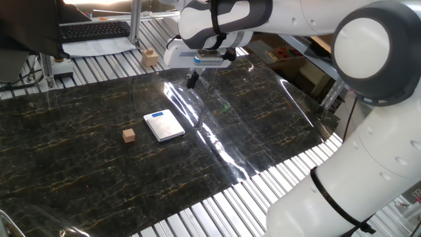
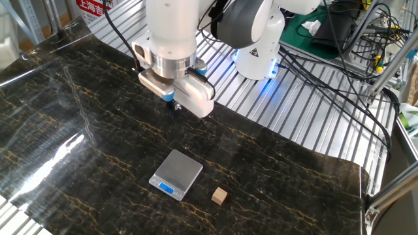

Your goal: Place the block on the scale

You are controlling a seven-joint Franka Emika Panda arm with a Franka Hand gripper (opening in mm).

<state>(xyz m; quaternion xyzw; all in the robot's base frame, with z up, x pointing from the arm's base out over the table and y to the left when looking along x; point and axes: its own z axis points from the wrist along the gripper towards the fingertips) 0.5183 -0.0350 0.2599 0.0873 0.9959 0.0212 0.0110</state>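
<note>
A keyboard (image 1: 94,29) lies beyond my dark marble mat (image 1: 99,171); a tan block (image 1: 149,57) sits on the slats nearby.

arm: reaching over table | hand (image 1: 192,81): pointing down, empty (fingers together) | contact: none

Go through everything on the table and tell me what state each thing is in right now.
Tiny brown wooden cube: resting on the dark marbled mat, beside the scale, not touching it, ungrasped.
Flat square silver-white digital scale: platform bare, blue display strip lit.
Pincer: in the air above the mat, away from the cube, holding nothing; shut.
Paler, larger tan wooden block: sitting on the metal slats beyond the mat.
</note>
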